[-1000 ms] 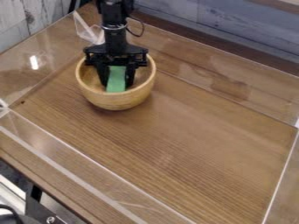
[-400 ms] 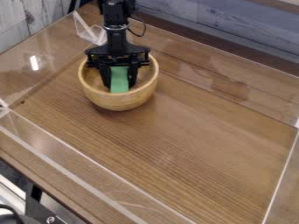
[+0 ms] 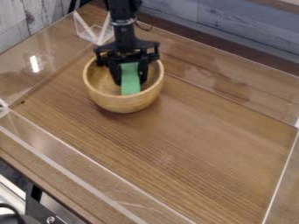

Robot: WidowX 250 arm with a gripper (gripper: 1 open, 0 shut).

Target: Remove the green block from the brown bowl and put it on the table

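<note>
The hand [image 3: 128,68] points straight down over the brown bowl [image 3: 122,87], its two dark fingers [image 3: 103,63] closed against the sides of the green block [image 3: 128,80]. The block hangs tilted inside the bowl's rim, lower end toward six o'clock. The bowl sits on the surface [image 3: 187,140] toward ten o'clock from its centre.

green block [image 3: 128,81]: tilted, in bowl | brown bowl [image 3: 107,99]: upright on table [image 3: 198,149]
</note>
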